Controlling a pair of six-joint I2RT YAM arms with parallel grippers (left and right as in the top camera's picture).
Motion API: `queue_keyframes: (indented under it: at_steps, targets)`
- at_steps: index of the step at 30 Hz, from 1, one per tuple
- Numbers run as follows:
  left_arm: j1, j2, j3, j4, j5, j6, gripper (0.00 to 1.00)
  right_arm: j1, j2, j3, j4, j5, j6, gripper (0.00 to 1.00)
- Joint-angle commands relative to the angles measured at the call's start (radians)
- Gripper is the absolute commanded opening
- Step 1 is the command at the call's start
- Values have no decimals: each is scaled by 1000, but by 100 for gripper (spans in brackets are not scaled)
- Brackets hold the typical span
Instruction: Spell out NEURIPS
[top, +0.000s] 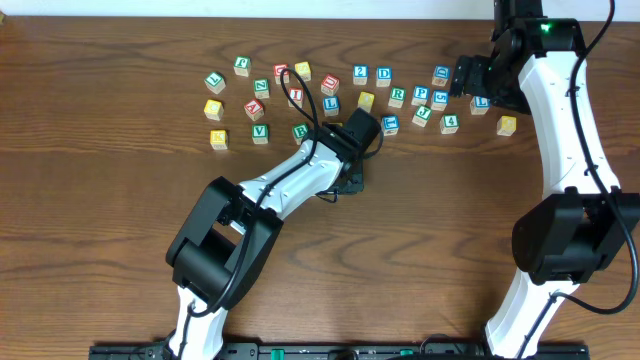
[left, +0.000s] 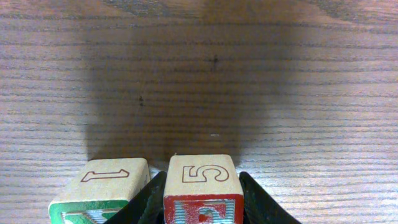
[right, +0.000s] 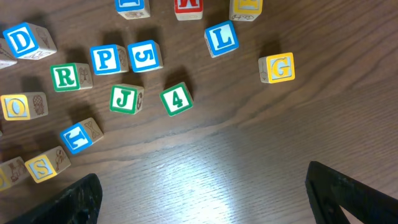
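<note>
My left gripper is shut on a wooden cube with a red front face and an outlined 5 on top, low over the table. The letter on that face is cut off. A green-faced cube with an outlined 1 on top touches the left finger. From overhead the left gripper covers both cubes. Still in the scatter are the green N, red I, red U, green R and blue P. My right gripper hangs open over bare wood.
Other cubes lie along the back: D, J, 4, L, yellow G, V and yellow K. The right arm stands at the back right.
</note>
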Motion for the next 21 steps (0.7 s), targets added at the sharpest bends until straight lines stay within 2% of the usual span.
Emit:
queue_keyframes:
  at_steps: [1, 6, 9, 21]
  targets:
    - [3, 5, 1, -6, -19, -7, 34, -2, -31, 21, -1, 5, 0, 99]
    - [3, 5, 2, -6, -19, -6, 36, -2, -31, 21, -1, 5, 0, 99]
    - [3, 3, 4, -7, -19, -6, 45, -2, -31, 21, -1, 5, 0, 99]
    - [3, -43, 13, -18, -19, -6, 46, -2, -31, 21, -1, 5, 0, 99]
